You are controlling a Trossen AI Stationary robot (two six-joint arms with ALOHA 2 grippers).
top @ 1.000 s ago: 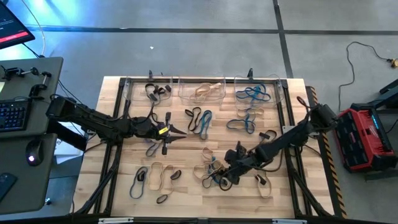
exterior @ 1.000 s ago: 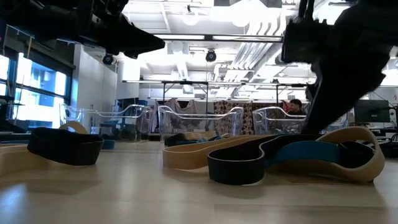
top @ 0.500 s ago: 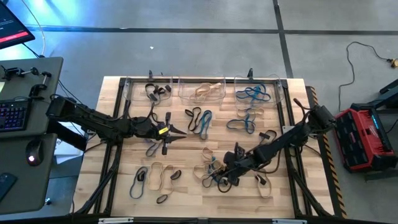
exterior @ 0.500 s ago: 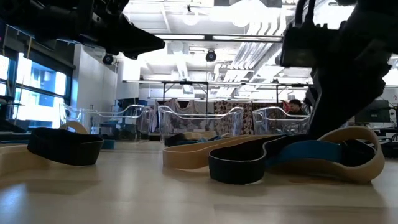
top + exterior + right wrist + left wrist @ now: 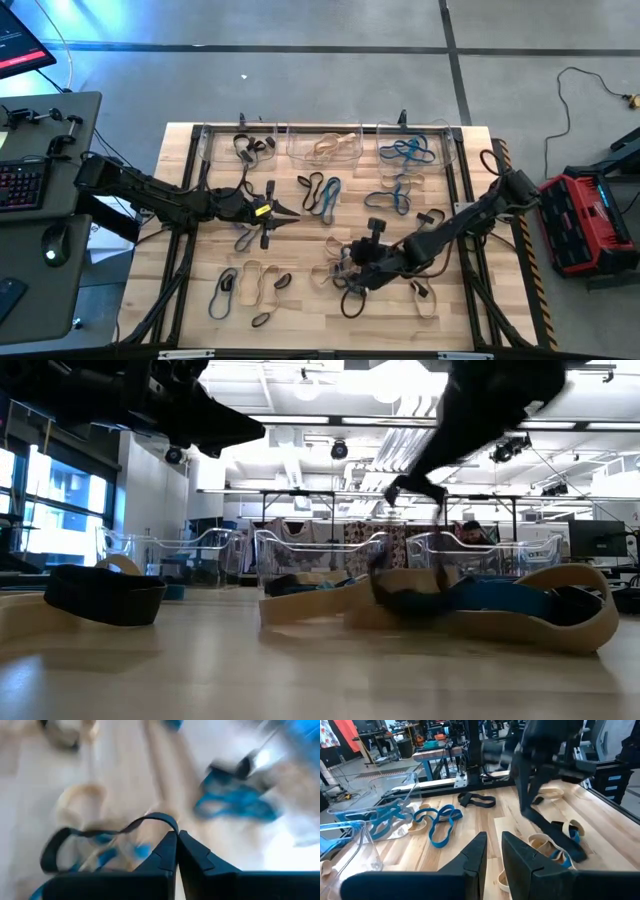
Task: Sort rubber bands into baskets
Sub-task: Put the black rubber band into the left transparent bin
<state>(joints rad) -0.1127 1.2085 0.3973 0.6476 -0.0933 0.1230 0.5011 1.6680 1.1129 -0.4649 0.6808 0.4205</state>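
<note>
Wooden slat worktop (image 5: 300, 225), loose rubber bands scattered across it. Black rubber band (image 5: 100, 837) pinched in right fingers (image 5: 176, 851), shut tight on it, loop dangling below fingertips over tan-and-blue pile (image 5: 335, 275). Three clear baskets (image 5: 325, 146) well beyond fingertips at far edge, holding black, tan, blue bands. Left fingers (image 5: 491, 852) nearly closed, holding nothing, hovering over worktop near blue bands (image 5: 440, 822).

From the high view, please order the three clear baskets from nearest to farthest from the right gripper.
Measured from the right gripper, low in the middle of the table:
1. Middle basket, holding tan bands, almost straight above it.
2. Right basket, holding blue bands; close to the first.
3. Left basket, holding black bands.
</note>
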